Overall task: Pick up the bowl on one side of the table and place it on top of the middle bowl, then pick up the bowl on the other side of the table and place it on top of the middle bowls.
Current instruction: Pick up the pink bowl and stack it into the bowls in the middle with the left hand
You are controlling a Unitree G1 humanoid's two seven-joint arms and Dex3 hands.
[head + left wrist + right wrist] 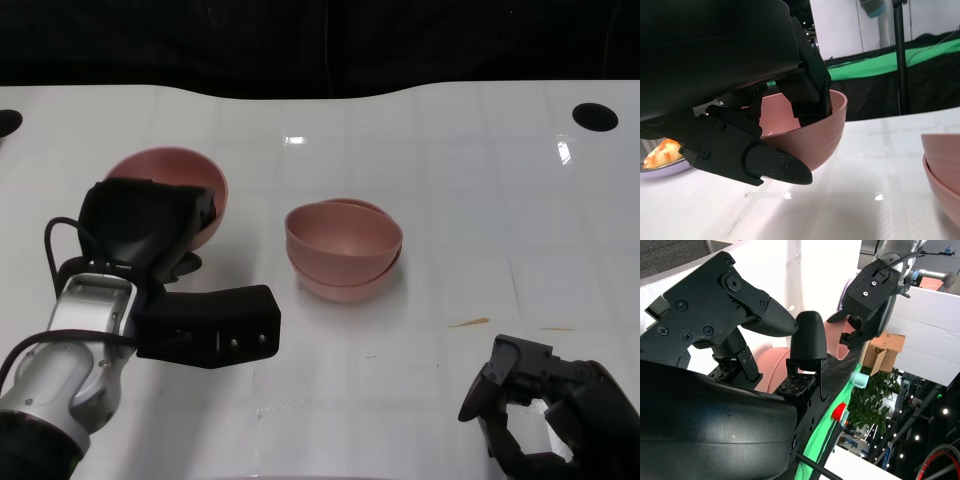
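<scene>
While the left hand [150, 235] gripped the rim of the last smooth pink plastic bowl [195, 180], fingers inside and out, the middle stack [343, 248] already had two pink bowls nested, so I'd say the job was half done. That bowl was off to the left of the stack, apparently lifted off the glossy white counter [450, 180]. The right hand [545, 405] sat empty near the front edge, fingers closed. Bare counter lay between bowl and stack.

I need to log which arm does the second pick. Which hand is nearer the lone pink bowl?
Left. The left hand grips the lone pink bowl at its rim. The right hand sits far off at the table's near right edge, beyond the stacked bowls.
</scene>
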